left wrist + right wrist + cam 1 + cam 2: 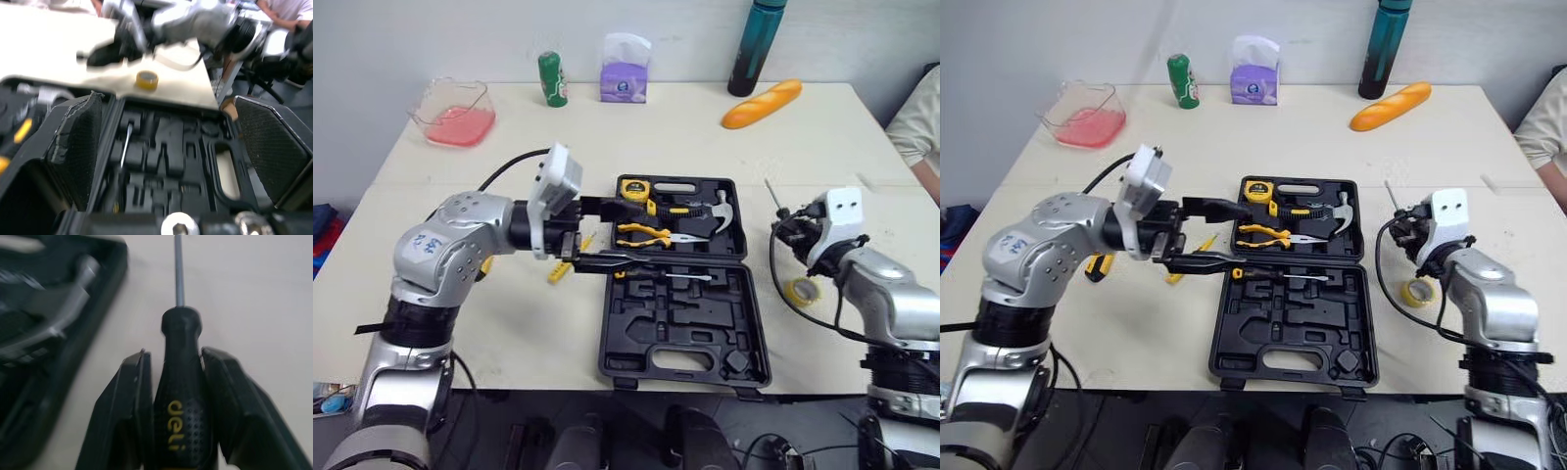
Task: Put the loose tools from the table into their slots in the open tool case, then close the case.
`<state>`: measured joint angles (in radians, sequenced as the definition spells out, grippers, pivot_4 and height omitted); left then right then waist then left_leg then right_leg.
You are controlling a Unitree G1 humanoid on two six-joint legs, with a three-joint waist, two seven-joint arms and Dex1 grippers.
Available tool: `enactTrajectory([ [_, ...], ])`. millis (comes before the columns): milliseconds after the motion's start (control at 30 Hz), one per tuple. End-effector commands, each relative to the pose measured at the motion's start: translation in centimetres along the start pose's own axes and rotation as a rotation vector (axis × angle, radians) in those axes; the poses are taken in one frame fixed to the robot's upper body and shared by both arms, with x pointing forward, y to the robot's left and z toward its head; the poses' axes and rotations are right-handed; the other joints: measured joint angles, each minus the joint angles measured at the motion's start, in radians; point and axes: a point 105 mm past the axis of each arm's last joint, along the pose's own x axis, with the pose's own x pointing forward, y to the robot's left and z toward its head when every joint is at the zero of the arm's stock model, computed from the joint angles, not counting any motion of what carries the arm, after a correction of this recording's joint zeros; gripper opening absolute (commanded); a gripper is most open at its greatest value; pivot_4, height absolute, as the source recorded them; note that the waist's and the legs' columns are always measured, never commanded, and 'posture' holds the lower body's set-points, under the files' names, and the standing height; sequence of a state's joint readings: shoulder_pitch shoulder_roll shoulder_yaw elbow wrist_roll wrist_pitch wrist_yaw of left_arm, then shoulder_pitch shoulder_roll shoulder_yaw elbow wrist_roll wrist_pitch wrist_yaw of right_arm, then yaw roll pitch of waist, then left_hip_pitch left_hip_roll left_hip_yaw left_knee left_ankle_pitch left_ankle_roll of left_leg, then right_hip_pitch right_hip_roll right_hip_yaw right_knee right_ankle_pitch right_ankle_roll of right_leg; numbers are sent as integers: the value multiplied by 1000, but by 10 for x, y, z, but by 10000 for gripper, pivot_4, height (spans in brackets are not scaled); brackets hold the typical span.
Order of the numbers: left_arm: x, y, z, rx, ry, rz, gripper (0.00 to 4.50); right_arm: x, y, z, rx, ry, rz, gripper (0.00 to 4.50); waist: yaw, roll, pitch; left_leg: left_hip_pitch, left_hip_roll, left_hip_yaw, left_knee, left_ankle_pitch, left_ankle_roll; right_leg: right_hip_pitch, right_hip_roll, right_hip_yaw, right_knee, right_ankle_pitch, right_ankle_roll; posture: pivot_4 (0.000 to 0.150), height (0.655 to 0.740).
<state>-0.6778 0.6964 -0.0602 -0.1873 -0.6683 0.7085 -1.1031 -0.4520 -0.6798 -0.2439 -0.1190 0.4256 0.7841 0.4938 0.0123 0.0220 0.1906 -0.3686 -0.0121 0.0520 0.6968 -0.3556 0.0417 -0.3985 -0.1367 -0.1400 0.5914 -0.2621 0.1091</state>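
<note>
Tool case [683, 323] in mid-frame: lying open on the table [529, 333], holding hammer [720, 211] and pliers [646, 233]. Hovering at its left edge, left gripper [622, 232] spread wide. Grasping a screwdriver [182, 416] by its handle, right gripper [176, 354] at frame right.

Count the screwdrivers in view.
2. One screwdriver is clamped in the right gripper, right of the case. One slotted screwdriver lies in the case's near half. A yellow tool left of the case is unclear, and more may be hidden.
</note>
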Motion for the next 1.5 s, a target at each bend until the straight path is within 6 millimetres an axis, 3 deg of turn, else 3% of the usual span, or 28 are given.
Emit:
enactTrajectory([
  [33,-15,-14,-3,38,57,-31,45000,-24,61,36,-100,-46,417,11159,-2,0,0,0,1,0,0,0,0,0,1,0,0,0,0,1500,7314],
  [133,-25,-22,-16,22,128,-53,45000,-42,95,31,-170,66,679,11159,0,-1,1,0,3,0,0,-1,-2,0,3,1,-1,0,-1,1500,7314],
  [233,-28,-25,-33,51,216,-70,45000,-49,110,15,-247,217,834,11159,5,-2,1,1,4,1,1,-2,-1,0,3,1,-1,0,-1,1500,7314],
  [467,-19,-22,-45,87,239,-86,45000,-27,102,-11,-450,359,867,11159,12,-5,3,-3,3,3,2,-3,0,-4,2,3,-1,1,-2,1500,7314],
  [667,-13,-20,-47,100,232,-86,45000,-25,105,-19,-536,381,935,11159,11,-6,4,-6,4,11,2,-3,0,-12,4,2,2,1,-2,1500,7314],
  [967,-7,-17,-48,110,227,-89,45000,-17,110,-15,-538,339,939,11159,11,-6,4,-3,5,14,2,-3,0,-11,5,4,3,2,-2,1500,7314],
  [1200,-2,-16,-49,126,226,-97,45000,-15,109,-37,-591,412,945,11159,12,-6,4,-3,5,14,3,-3,0,-11,5,4,3,2,-2,1500,7314],
  [1333,0,-12,-48,137,227,-92,45000,-12,107,-35,-599,397,927,11159,11,-6,3,-3,5,14,3,-3,0,-11,5,4,3,2,-2,1500,7314],
  [1400,1,-11,-47,140,222,-93,45000,-11,108,-25,-572,360,919,21589,11,-7,3,-3,5,14,3,-3,0,-11,5,4,3,2,-2,1500,7314],
  [1433,1,-11,-46,141,221,-93,45000,-11,109,-22,-565,351,917,23465,11,-6,3,-3,5,14,3,-3,0,-11,5,4,4,2,-2,1500,7314],
  [1500,3,-12,-44,139,207,-101,45000,-12,107,-18,-572,332,892,32802,11,-7,3,-3,5,14,3,-3,0,-11,5,4,4,2,-2,1500,7314],
])
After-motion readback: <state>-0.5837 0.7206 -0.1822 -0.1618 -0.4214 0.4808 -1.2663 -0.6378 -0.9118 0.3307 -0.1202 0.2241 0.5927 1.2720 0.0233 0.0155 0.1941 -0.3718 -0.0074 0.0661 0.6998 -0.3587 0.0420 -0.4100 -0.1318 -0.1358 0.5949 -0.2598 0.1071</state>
